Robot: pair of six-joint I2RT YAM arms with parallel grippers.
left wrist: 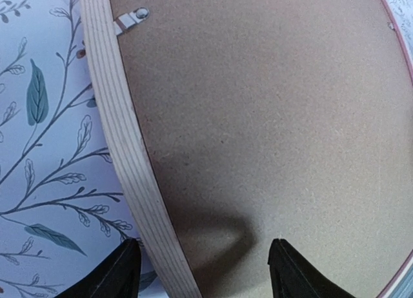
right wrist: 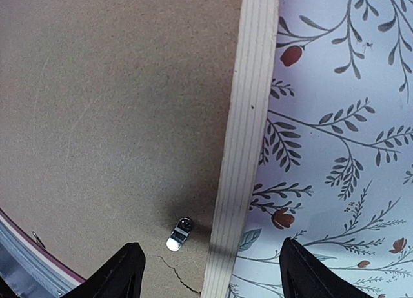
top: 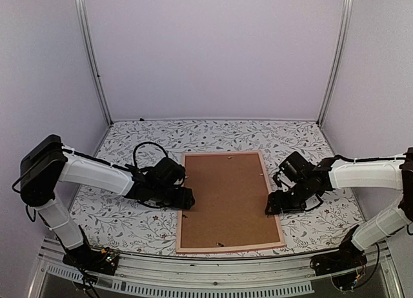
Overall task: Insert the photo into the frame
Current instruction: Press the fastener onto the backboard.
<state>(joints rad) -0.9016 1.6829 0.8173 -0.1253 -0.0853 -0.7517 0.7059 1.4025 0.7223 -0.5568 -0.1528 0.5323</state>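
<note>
Frame (top: 229,248) face down, backing (top: 226,195) up; left gripper (top: 190,199) at 9 o'clock, right gripper (top: 270,208) at 3, both wide astride its edges, about to close on them

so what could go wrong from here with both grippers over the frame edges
1. The left gripper straddles the left rail of the frame; closing or lifting there alone could tilt or slide it.
2. The right gripper hangs near a metal clip on the hardboard backing, beside a thin crack-like line; pushing there might snag the clip.
3. The photo is not in view, so its seating can't be checked.
</note>
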